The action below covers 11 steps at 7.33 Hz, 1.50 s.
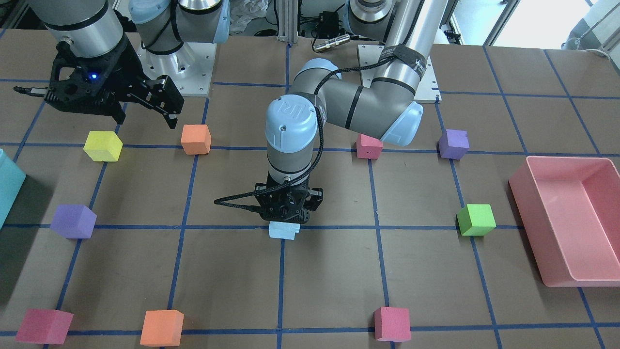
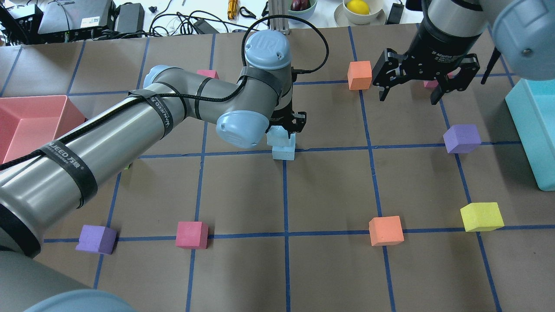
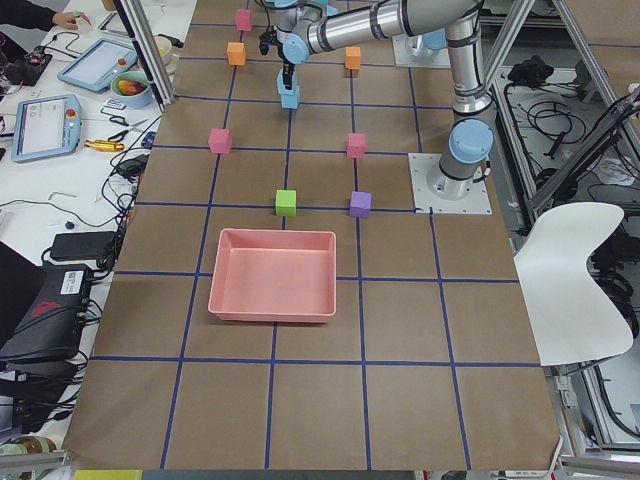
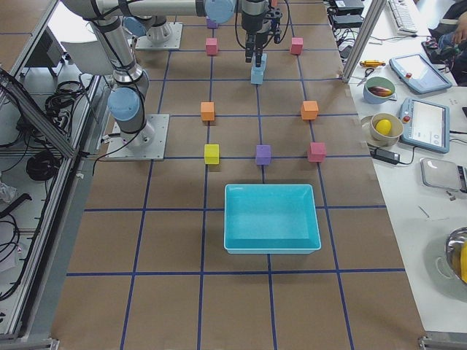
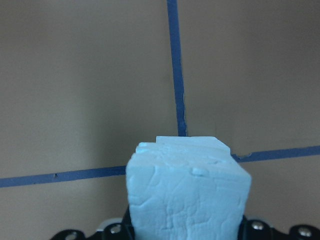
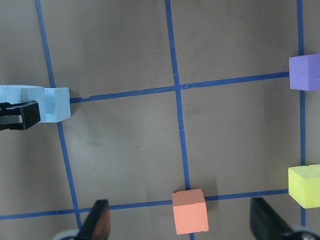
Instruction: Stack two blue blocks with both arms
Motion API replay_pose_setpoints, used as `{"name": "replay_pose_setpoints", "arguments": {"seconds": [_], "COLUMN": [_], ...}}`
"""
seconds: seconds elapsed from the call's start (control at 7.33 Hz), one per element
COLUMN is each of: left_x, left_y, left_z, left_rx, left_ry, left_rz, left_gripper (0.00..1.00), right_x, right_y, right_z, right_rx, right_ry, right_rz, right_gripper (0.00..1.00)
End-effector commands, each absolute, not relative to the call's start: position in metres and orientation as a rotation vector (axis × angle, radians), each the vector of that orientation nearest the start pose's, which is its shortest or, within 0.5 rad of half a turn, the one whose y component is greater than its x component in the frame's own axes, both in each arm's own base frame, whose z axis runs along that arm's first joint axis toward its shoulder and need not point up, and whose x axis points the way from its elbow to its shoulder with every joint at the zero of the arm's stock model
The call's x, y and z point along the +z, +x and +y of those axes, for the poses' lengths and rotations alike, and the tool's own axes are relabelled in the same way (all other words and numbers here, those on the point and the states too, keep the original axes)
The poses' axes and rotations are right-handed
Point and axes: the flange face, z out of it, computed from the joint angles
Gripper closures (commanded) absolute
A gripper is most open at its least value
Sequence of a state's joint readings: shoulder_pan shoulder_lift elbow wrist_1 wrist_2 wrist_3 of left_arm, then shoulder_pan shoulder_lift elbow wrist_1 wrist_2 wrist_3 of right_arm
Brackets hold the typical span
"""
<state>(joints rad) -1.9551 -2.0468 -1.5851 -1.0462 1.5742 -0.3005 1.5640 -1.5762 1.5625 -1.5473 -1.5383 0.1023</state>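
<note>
Starting robot-side in the overhead view: orange cube (image 2: 386,230) and yellow cube (image 2: 481,216) sit nearer the robot than the lower blue block (image 2: 284,153), on the right arm's side of it. On the left arm's side of it, also nearer: pink cube (image 2: 192,234), purple cube (image 2: 96,239). That lower blue block rests on the table (image 2: 329,195). Directly on top of it is the upper blue block (image 2: 277,138), slightly offset, edges not flush. Over it the left gripper (image 2: 285,129) points straight down, fingers clamped on the upper one's sides. Beyond the lower blue block, right-arm side, the right gripper (image 2: 408,99) hangs above the table, jaws spread wide with nothing between them, second orange cube (image 2: 360,75) just beside it.
</note>
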Motion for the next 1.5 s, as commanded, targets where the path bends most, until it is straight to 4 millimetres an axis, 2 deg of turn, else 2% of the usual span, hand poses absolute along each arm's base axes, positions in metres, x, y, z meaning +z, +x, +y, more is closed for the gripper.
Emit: {"name": "replay_pose_setpoints", "arguments": {"seconds": [0.0, 0.27, 0.41, 0.55, 0.82, 0.95, 1.23, 1.36], "left_x": [0.255, 0.253, 0.248, 0.247, 0.243, 0.255, 0.319, 0.355], "left_y": [-0.366, -0.366, -0.367, -0.367, -0.368, -0.370, -0.375, -0.365], "left_z": [-0.546, -0.547, -0.547, -0.547, -0.547, -0.548, -0.547, -0.551], "left_rx": [-0.040, -0.036, -0.023, -0.021, -0.011, -0.037, -0.112, -0.084], "left_ry": [0.128, 0.128, 0.121, 0.087, 0.085, 0.088, 0.089, 0.090], "left_rz": [3.150, 3.147, 3.148, 3.149, 3.148, 3.164, 3.269, 3.260], "left_gripper": [1.00, 1.00, 0.31, 0.09, 0.07, 0.03, 0.00, 0.00], "right_x": [0.493, 0.493, 0.492, 0.491, 0.492, 0.493, 0.492, 0.492], "right_y": [0.128, 0.128, 0.129, 0.129, 0.130, 0.130, 0.134, 0.134], "right_z": [-0.489, -0.489, -0.487, -0.486, -0.486, -0.486, -0.486, -0.486], "right_rx": [0.010, 0.012, 0.032, 0.053, 0.051, 0.049, 0.053, 0.053], "right_ry": [0.160, 0.163, 0.162, 0.162, 0.160, 0.160, 0.154, 0.154], "right_rz": [3.168, 3.167, 3.167, 3.168, 3.165, 3.162, 3.139, 3.139], "right_gripper": [0.00, 0.00, 0.00, 0.00, 0.00, 0.00, 0.00, 0.00]}}
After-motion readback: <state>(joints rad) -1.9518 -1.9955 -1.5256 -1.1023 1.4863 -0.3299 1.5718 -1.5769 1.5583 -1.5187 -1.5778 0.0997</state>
